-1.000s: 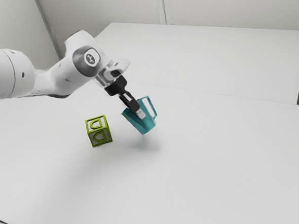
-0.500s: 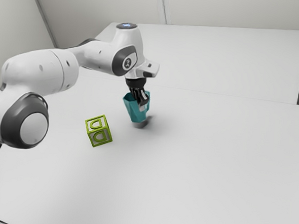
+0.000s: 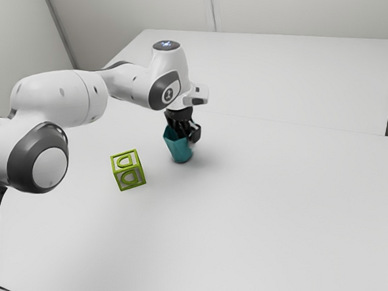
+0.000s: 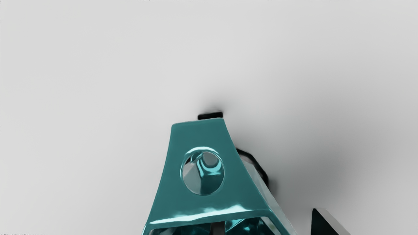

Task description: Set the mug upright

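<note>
Claw (image 3: pixel 187 136) poised low at the mug's mouth, parted by a fair gap; one finger (image 4: pixel 322 225) is seen standing off from the mug's side, so no grip is judged to be held. Directly below the claw, the mug (image 3: pixel 178 148) is seen base down on the table (image 3: pixel 262 209), mouth up, apparently upright (a slight lean cannot be ruled out). The righting is judged all but done; only the claw's clearing of the rim would be left, with care against a snag. Farther from the claw, toward the exterior view's left, a cube (image 3: pixel 128 170) is noted, D-like shapes on its faces. On the arm, a round badge (image 3: pixel 169 95), not legible. No lettering made out on the mug.
</note>
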`<state>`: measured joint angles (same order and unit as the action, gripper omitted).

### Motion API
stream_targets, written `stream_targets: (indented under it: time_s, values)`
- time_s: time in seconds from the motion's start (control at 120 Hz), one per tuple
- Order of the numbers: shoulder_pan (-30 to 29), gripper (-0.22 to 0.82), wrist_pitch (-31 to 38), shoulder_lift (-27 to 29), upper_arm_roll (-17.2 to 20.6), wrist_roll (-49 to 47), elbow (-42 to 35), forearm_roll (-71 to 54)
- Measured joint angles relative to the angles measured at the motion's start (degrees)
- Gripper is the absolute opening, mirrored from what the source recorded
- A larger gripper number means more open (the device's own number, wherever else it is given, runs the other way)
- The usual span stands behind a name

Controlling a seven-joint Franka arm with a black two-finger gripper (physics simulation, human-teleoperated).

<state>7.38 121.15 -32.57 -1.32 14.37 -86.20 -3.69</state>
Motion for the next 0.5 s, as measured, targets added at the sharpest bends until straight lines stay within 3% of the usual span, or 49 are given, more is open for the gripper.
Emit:
stream_targets:
  time_s: [0.192,0.333,0.5]
  values:
    - [0.0,0.45,-0.2,1.5,-0.2,-2.7,0.4,0.1]
    - [0.0,0.53,-7.5,10.3,-0.2,-4.3,1.9,1.0]
    - [-0.1,0.57,-19.6,20.3,3.3,-6.6,8.3,1.8]
